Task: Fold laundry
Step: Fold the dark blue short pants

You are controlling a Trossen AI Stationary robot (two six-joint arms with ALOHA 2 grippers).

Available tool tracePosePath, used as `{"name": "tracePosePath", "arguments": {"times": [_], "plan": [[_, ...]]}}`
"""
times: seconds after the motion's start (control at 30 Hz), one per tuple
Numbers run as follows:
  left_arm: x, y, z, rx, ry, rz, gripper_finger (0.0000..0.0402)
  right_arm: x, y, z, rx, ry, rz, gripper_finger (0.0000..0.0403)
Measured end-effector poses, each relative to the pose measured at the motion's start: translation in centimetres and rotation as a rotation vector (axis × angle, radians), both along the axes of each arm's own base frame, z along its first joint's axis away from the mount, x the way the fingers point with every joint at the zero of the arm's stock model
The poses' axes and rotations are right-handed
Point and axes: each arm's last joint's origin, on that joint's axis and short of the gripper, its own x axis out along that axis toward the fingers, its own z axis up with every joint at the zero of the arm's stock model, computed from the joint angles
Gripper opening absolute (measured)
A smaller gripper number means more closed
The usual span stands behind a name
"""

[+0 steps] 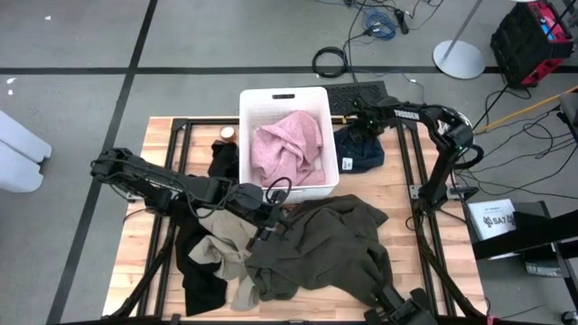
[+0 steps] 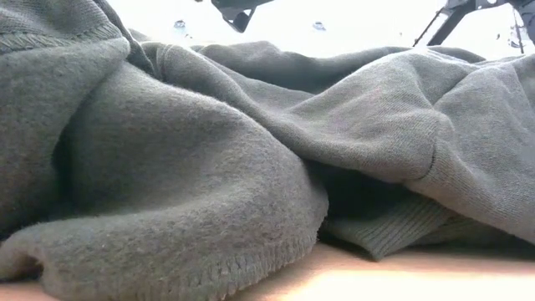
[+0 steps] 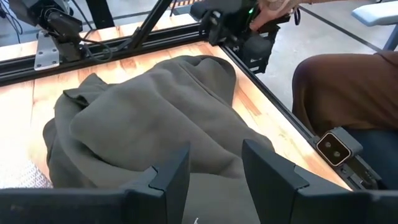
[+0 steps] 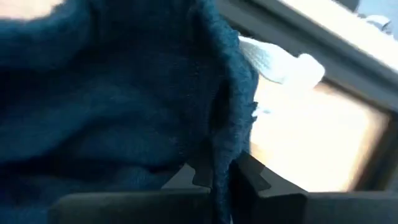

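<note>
**Laundry still in heaps — folding barely begun**

Nothing on the bench [image 1: 144, 181] looks folded yet. The large olive-grey garment [image 1: 330, 248] lies crumpled across the near middle, partly over a beige-tan piece [image 1: 217, 246] and black cloth [image 1: 200, 284]. A pale pink garment [image 1: 289, 149] sits bunched inside the white bin [image 1: 246, 135] at the far side, and another black piece [image 1: 223, 161] lies just beside the bin's left wall.

The right gripper [image 4: 221, 177] is at the navy blue garment [image 1: 359, 149], just right of the bin — in its wrist view the fingers are pinched shut on a fold of that blue cloth. The left gripper [image 3: 214, 171] hovers over the olive-grey garment near the bench's centre, fingers parted and holding nothing.

By my judgement the work is at its opening: one garment is only now being taken up, and every piece must still be spread flat, folded and set aside. The pink one has yet to leave the bin.
</note>
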Motion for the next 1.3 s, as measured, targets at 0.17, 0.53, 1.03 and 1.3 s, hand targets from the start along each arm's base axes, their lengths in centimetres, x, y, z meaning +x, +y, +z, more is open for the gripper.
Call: {"name": "tracePosePath", "arguments": {"times": [0.17, 0.53, 1.03, 1.3], "plan": [[0.0, 0.0, 0.0, 0.002, 0.002, 0.002, 0.0155, 0.0, 1.4, 3.3, -0.072, -0.026, 0.029, 0.0004], [0.0, 0.0, 0.0, 0.002, 0.001, 0.002, 0.0155, -3.1, 6.0, 12.6, -0.294, -0.202, 0.006, 0.0002], [0.3, 0.0, 0.6, -0.012, -0.066, 0.003, 0.0155, -6.0, 16.5, 19.3, -0.366, -0.571, 0.107, 0.0], [0.6, -0.1, 1.6, -0.064, -0.165, 0.016, 0.0155, -7.1, 21.5, 21.1, -0.305, -0.819, 0.197, 0.0]]}}
